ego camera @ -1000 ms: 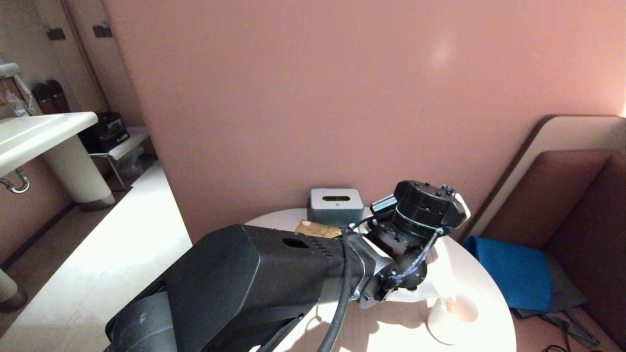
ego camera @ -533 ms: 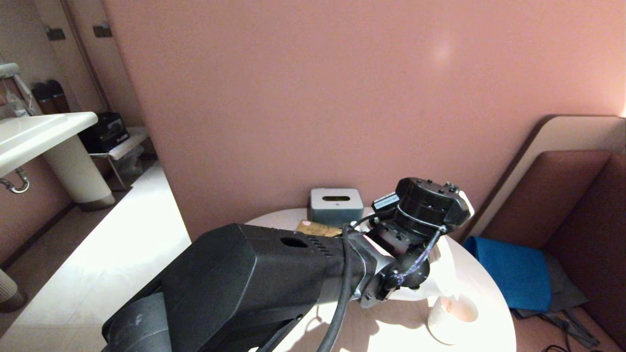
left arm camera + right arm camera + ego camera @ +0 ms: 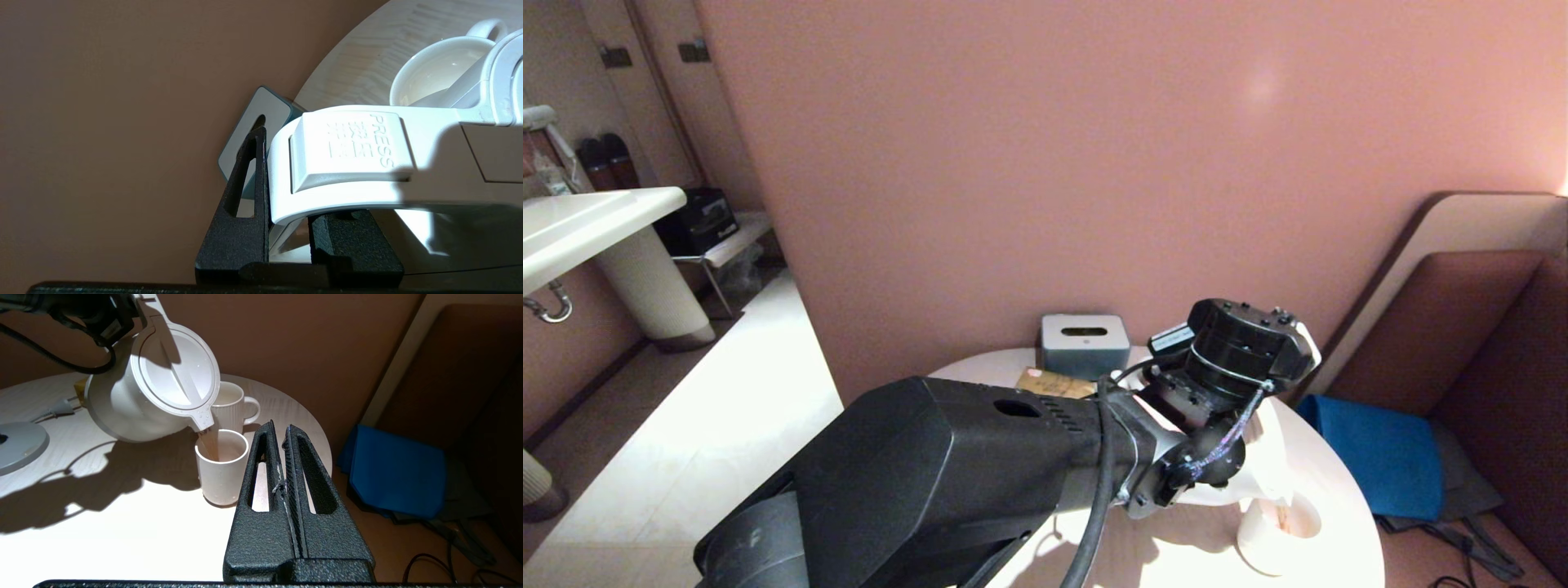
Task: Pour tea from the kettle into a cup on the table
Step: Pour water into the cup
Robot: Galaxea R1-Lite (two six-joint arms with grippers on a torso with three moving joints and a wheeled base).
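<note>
Left gripper (image 3: 286, 228) fingers clamped on loop handle of large white jug-shaped kettle (image 3: 139, 396), tilted above round pale wood-grained worktop (image 3: 102, 522). Raised button on handle reads "PRESS" beside embossed characters, illegible. Pale reddish-amber tea (image 3: 209, 446) streams from spout into small plain white cup (image 3: 222, 473) on worktop. Ribbed white mug (image 3: 233, 406) just behind cup. Right gripper (image 3: 284, 437) idle near cup, fingers together.
</note>
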